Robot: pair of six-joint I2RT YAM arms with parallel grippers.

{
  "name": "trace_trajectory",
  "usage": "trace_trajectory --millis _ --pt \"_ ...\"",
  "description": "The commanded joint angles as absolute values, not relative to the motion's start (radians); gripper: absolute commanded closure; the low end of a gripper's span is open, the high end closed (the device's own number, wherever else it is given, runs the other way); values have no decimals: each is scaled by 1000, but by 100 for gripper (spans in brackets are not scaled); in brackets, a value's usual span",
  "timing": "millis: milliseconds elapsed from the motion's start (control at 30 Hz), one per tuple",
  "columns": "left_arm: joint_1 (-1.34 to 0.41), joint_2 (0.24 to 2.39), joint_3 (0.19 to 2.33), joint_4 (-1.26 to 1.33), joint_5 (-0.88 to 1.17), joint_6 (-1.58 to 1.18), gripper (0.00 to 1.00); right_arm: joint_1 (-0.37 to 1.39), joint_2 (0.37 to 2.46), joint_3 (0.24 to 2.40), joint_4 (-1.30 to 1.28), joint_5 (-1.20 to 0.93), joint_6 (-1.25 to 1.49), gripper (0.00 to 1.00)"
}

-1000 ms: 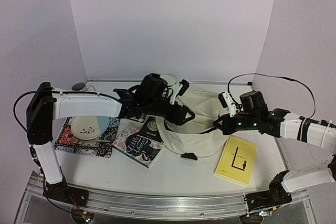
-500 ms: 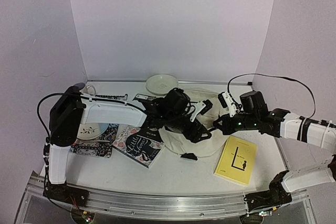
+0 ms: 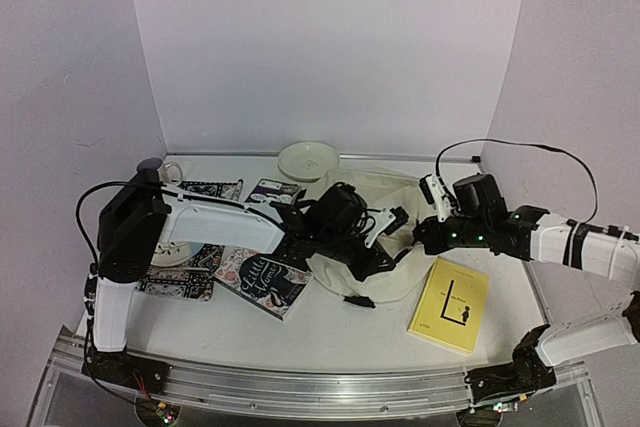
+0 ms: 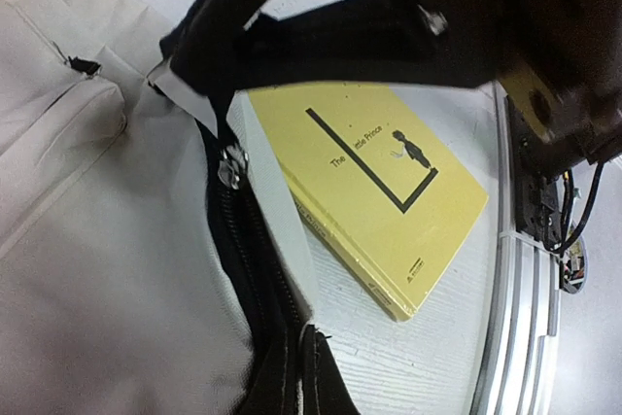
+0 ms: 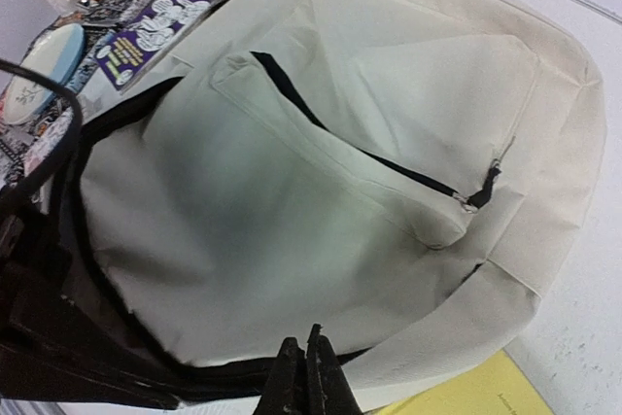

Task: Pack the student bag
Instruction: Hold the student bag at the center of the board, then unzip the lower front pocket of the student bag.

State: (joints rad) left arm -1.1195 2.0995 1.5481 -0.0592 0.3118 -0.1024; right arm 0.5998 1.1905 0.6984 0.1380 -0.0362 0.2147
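The student bag (image 3: 385,187), cream with a black zipper rim, lies at the table's middle right. My left gripper (image 3: 385,252) reaches across it and is shut on its black rim; the left wrist view shows the fingertips (image 4: 313,381) pinching that rim beside the cream fabric (image 4: 87,240). My right gripper (image 3: 418,239) is shut on the bag's rim from the right. In the right wrist view its fingertips (image 5: 308,376) meet at the dark rim below the bag's front pocket (image 5: 321,191). A yellow book (image 3: 450,304) lies flat just right of the bag (image 4: 389,191).
A dark patterned book (image 3: 262,282) lies left of the bag, a purple book (image 3: 272,190) behind it. A white plate (image 3: 308,157) sits at the back wall. At far left are a patterned placemat (image 3: 185,282) with a plate (image 3: 165,249), and a mug (image 3: 160,165).
My left arm has swung right from the bag's left side to its front rim, and its jaws have shut there. The right arm has held still.
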Motion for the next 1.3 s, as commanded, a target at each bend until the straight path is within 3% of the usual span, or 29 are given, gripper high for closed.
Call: trace_trajectory --millis 0,500,933,1033,1133,1267 --pt "-1127 1986 1474 -42 316 -103 100 560 1235 749 77 155 242 100" --pt "-1134 1822 1293 29 344 -87 100 218 1404 775 97 99 273 100" --pt "-1185 1778 1180 82 286 -77 100 187 1564 826 147 66 215 100" --pt "-1185 1783 1182 84 201 -115 89 198 1536 832 145 -70 132 89" --pt "-1184 1788 1188 81 102 -165 64 253 1480 825 124 -105 84 73" --pt "-1183 1759 1188 68 12 -242 44 332 1410 823 70 -88 53 61"
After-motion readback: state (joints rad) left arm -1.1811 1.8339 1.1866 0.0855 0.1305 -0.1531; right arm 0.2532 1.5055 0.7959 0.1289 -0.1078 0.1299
